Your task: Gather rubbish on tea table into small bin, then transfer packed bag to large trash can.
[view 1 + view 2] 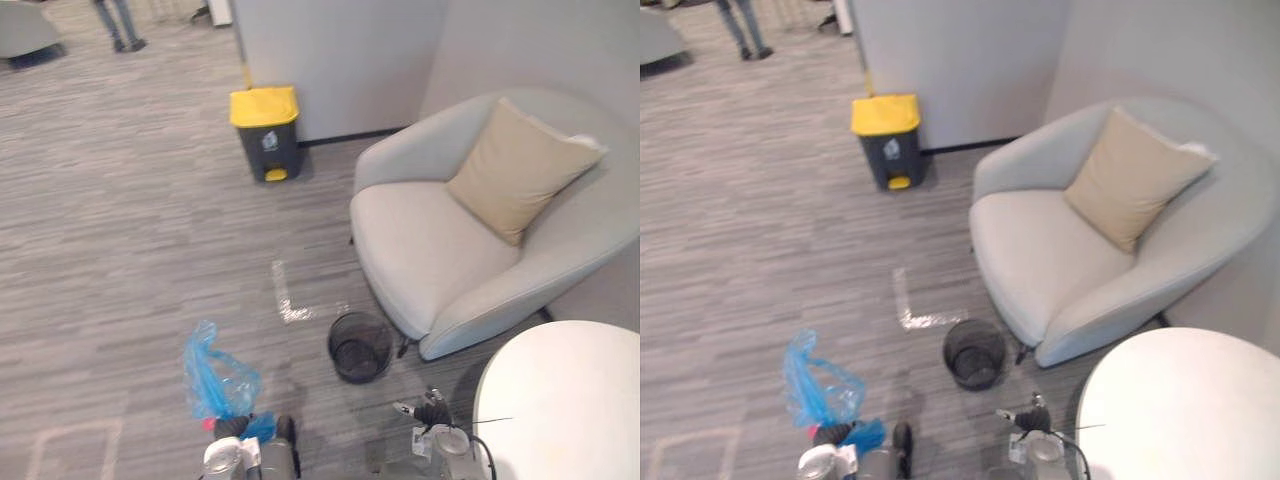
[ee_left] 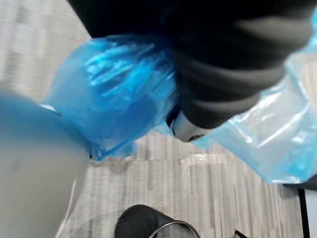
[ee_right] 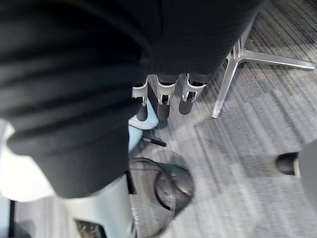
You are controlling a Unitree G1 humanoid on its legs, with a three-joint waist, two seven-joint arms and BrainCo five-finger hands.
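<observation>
1. Nearest the lens sits the left hand (image 1: pixel 232 430), low in the eye views. One blue bag (image 1: pixel 213 378) rises from it over the carpet. The left wrist view adds that the plastic is bunched in tight pleats right against the hand's dark cover. The hand is closed on the bag.
2. One pale grey armchair (image 1: pixel 430 250) stands by the wall on the robot's right.
3. One round white counter (image 1: pixel 570 400) shows at the lower right corner, with a bare top.
4. One large trash can (image 1: pixel 266 130), dark with a yellow lid, stands against the far wall, well apart from the bag.
5. One tan cushion (image 1: pixel 518 168) leans in the armchair's back.
6. One small black mesh bin (image 1: pixel 342 358) stands on the floor just beside the armchair's front edge, between the two hands and ahead of them. Its rim also shows in both wrist views.
7. Right hand (image 3: pixel 163 106): the fingers hang straight and loose and hold nothing. Its wrist view adds a silver leg base (image 3: pixel 229 79) on the carpet.
8. A person's legs (image 1: pixel 118 25) show far off at the upper left.
</observation>
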